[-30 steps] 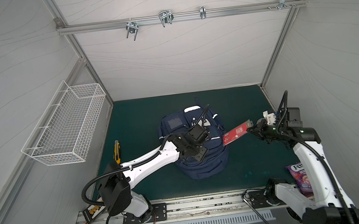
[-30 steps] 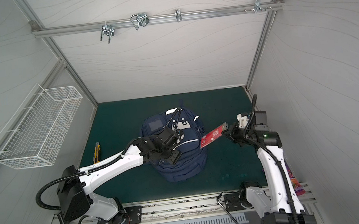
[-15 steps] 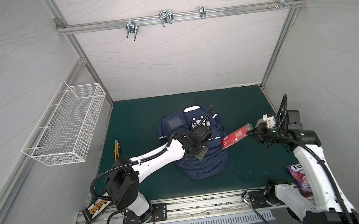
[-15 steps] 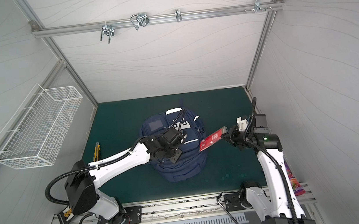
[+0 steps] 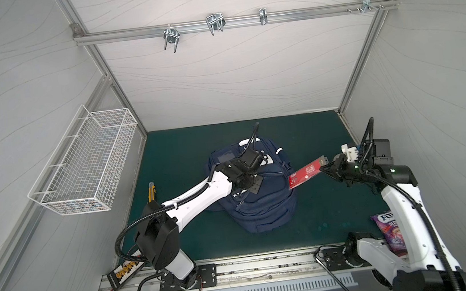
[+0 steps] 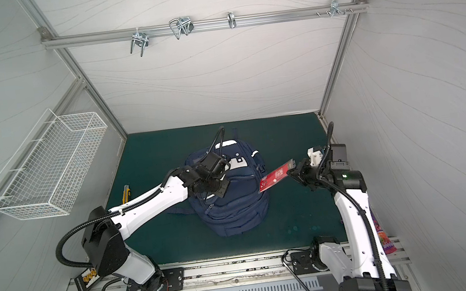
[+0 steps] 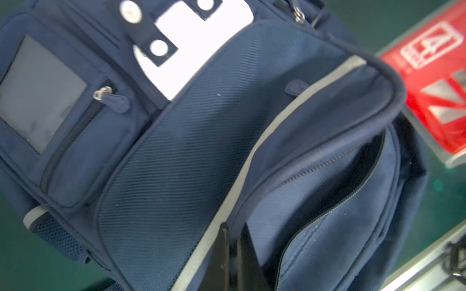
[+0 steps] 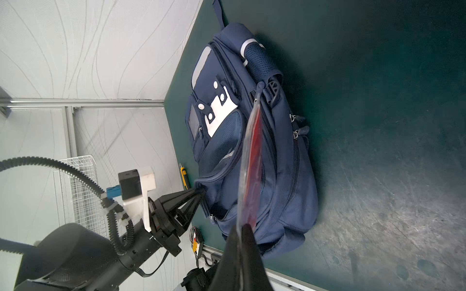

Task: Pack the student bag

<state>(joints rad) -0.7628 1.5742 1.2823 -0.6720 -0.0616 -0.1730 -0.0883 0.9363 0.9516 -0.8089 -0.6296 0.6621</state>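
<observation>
The navy student bag point(image 5: 263, 208) point(image 6: 233, 212) lies on the green mat, front side up. A front pocket point(image 7: 353, 176) is unzipped and gapes. My left gripper point(image 7: 233, 233) point(image 5: 254, 189) is shut on the pocket's fabric edge beside the grey stripe point(image 7: 264, 141); the right wrist view shows its tips pinching the bag point(image 8: 201, 192). My right gripper point(image 5: 322, 169) point(image 8: 243, 226) is shut on one end of a flat red packet point(image 5: 307, 175) point(image 6: 276, 178) in a clear sleeve. The packet hangs in the air at the bag's right side, its free end over the bag's edge.
A yellow box cutter point(image 5: 151, 191) lies on the mat left of the bag. A white wire basket point(image 5: 87, 165) hangs on the left wall. A purple snack packet point(image 5: 390, 229) lies at the front right by the right arm's base. Metal hooks point(image 5: 213, 26) hang on the back rail.
My left gripper has closed on the edge of the bag's pocket, and the left arm has leaned in toward the bag. The red packet has barely moved.
</observation>
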